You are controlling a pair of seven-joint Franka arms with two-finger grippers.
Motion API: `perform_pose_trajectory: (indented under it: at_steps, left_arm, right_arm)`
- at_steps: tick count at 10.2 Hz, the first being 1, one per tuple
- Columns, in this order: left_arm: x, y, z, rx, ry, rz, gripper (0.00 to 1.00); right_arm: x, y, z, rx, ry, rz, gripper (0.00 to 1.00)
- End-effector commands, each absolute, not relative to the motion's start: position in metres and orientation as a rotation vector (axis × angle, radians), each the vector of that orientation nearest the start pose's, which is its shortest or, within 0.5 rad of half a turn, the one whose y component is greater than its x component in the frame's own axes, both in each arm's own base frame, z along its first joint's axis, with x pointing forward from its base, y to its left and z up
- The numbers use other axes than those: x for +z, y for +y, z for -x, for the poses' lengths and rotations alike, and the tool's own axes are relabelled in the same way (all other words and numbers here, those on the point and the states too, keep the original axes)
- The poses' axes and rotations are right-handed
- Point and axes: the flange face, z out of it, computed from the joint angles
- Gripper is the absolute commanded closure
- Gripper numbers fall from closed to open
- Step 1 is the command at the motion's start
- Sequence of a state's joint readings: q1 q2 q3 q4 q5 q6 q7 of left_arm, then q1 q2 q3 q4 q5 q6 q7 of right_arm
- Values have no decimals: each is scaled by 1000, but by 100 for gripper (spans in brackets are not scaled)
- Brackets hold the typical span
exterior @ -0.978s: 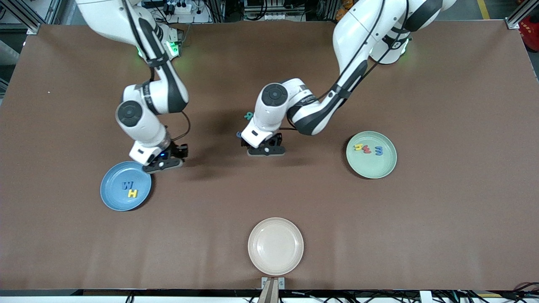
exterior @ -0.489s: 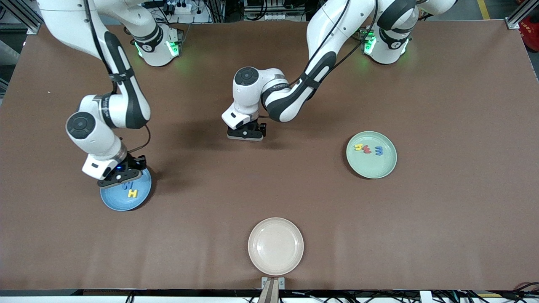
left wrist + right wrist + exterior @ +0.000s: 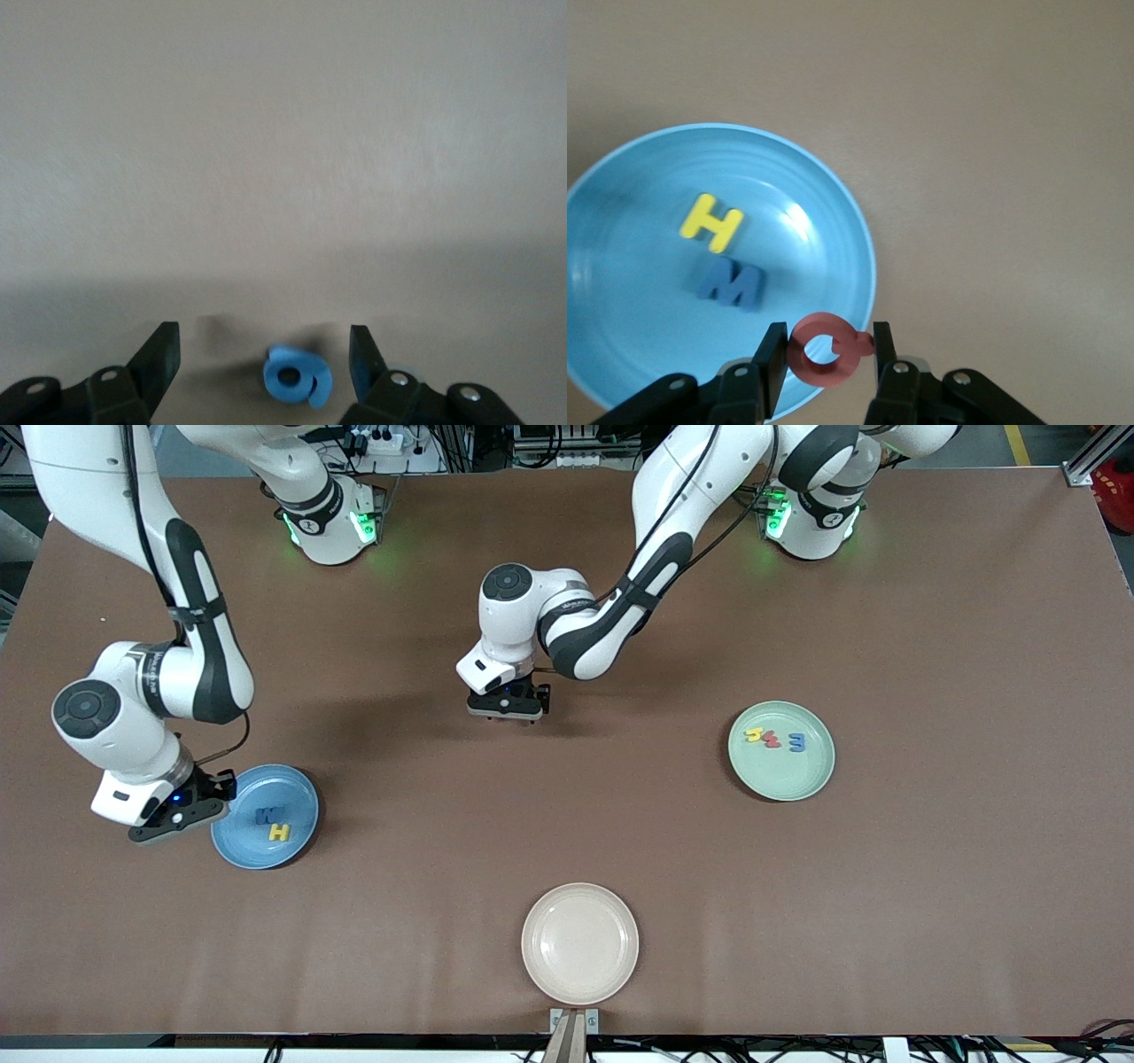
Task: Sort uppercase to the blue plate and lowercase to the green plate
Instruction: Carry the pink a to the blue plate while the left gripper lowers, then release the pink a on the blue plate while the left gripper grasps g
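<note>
Gripping a flat red foam Q (image 3: pixel 827 348) between both fingers, the right gripper (image 3: pixel 174 815) at the edge of the blue plate (image 3: pixel 299 797) toward the right arm's end of the table. In the right wrist view, Q hanging over the plate's rim (image 3: pixel 859 257). Smooth, round, shallow, glossy with faint concentric rings, that plate; on it a blue M (image 3: pixel 268 814) and a yellow H (image 3: pixel 280 833), side by side, blocky and matte. Spread wide over the brown table (image 3: pixel 930 602), the left gripper (image 3: pixel 507 707), with a curled blue g (image 3: pixel 296 377) lying flat between the fingers, touching neither. Resting in a row on the pale green plate (image 3: pixel 802 781): yellow h (image 3: pixel 754 735), red w (image 3: pixel 772 739), blue m (image 3: pixel 797 742). Nearest the front camera, a plain cream plate (image 3: pixel 579 943).
</note>
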State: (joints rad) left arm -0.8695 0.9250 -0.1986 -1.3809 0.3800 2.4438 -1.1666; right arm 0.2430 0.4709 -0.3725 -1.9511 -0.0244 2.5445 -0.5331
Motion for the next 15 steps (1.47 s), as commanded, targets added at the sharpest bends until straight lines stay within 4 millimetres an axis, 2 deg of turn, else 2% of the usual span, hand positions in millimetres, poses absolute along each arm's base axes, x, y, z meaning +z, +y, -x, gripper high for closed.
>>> perform_pose_trajectory:
  at_steps: [1,3,5,8,9,12,15]
  left_arm:
    - [167,-646,-381,-313,116,3215,23]
    - [169,-647,-381,-314,117,3218,24]
    - [167,-646,-381,-311,120,3216,34]
    - [168,-645,-383,-315,126,3215,36]
    - [167,-646,-381,-311,129,3215,39]
    - [163,-646,-379,-305,150,3211,40]
    - [163,-648,-377,-302,152,3213,46]
  right_arm:
    - [260,-67,-642,-130,-813,3263,0]
    - [260,-66,-643,-134,-806,3261,0]
    - [260,-61,-643,-138,-798,3262,0]
    - [260,-54,-644,-142,-796,3259,0]
    - [259,-51,-644,-146,-778,3261,0]
    - [260,-51,-644,-146,-775,3262,0]
    - [259,-51,-644,-143,-775,3262,0]
